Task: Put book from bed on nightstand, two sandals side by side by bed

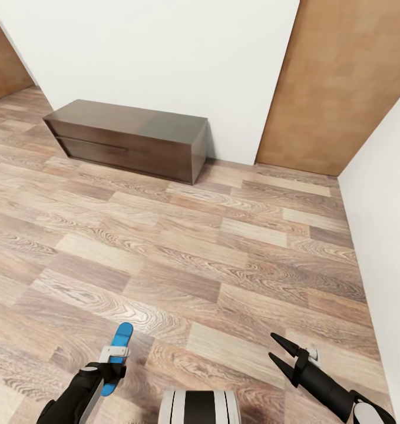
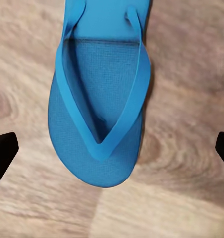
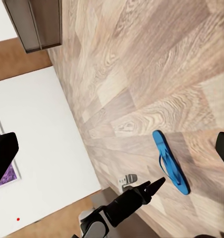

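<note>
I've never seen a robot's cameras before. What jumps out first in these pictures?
A bright blue sandal lies on the wood-plank floor, straps up, right under the left gripper, whose black fingers stand wide apart on either side. Farther off, a long dark wooden cabinet sits against the white wall. The right gripper hangs open over bare floor.

Even, bright, sourceless light fills my head view; the wood floor point(image 1: 223, 247) shows soft glare near the sandal. The cabinet point(image 1: 129, 138) casts a faint shadow at its right end. My left wrist view is soft, the sandal point(image 2: 99, 114) shading its right side. Straight edges bow outward.
</note>
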Robot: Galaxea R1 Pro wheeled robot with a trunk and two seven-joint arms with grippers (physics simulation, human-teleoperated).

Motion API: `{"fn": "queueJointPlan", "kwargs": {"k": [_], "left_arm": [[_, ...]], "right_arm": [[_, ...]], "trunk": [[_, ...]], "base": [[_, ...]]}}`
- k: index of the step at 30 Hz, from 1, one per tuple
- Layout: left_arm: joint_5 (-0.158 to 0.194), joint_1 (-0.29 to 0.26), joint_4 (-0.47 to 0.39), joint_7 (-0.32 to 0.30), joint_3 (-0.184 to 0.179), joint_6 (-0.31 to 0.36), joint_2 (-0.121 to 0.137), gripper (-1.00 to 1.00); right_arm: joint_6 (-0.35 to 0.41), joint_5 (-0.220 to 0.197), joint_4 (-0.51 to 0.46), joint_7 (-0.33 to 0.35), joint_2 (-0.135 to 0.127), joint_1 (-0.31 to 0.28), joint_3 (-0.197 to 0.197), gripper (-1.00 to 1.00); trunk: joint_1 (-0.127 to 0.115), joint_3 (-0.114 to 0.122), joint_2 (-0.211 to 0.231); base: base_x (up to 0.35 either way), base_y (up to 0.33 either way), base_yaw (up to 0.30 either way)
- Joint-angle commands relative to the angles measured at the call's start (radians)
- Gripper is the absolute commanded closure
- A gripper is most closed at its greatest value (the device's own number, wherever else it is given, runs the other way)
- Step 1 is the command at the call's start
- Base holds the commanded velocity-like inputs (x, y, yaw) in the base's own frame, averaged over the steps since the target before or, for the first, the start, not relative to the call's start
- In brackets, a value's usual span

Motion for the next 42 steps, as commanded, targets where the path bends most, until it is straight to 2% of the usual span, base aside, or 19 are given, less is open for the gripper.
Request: {"fn": "queueJointPlan", "kwargs": {"k": [1,7,20,42], "left_arm": [[-0.01,0.0,-0.001,-0.002,0.002,0.005,0.0,-1.0],[-0.01,0.0,-0.002,-0.002,0.002,0.005,0.0,-1.0],[-0.01,0.0,-0.002,-0.001,0.004,0.004,0.0,-1.0],[-0.01,0.0,-0.002,-0.002,0.005,0.001,0.0,-1.0]], "right_arm": [[0.006,-0.003,0.0,0.001,0.0,0.0,-0.001,-1.0],[0.006,-0.003,0.0,0.001,0.0,0.0,-0.001,-1.0],[0.007,-0.003,0.001,0.001,0.0,0.0,-0.001,-1.0],[0.007,-0.003,0.001,0.001,0.0,-0.001,-0.001,-1.0]], "trunk": [[0.0,-0.005,-0.001],[0.003,-0.028,-0.002],[0.003,-0.028,-0.002],[0.003,-0.028,-0.002]], "base": [[0.0,0.0,0.0],[0.0,0.0,0.0],[0.003,0.0,0.0],[0.107,0.0,0.0]]}}
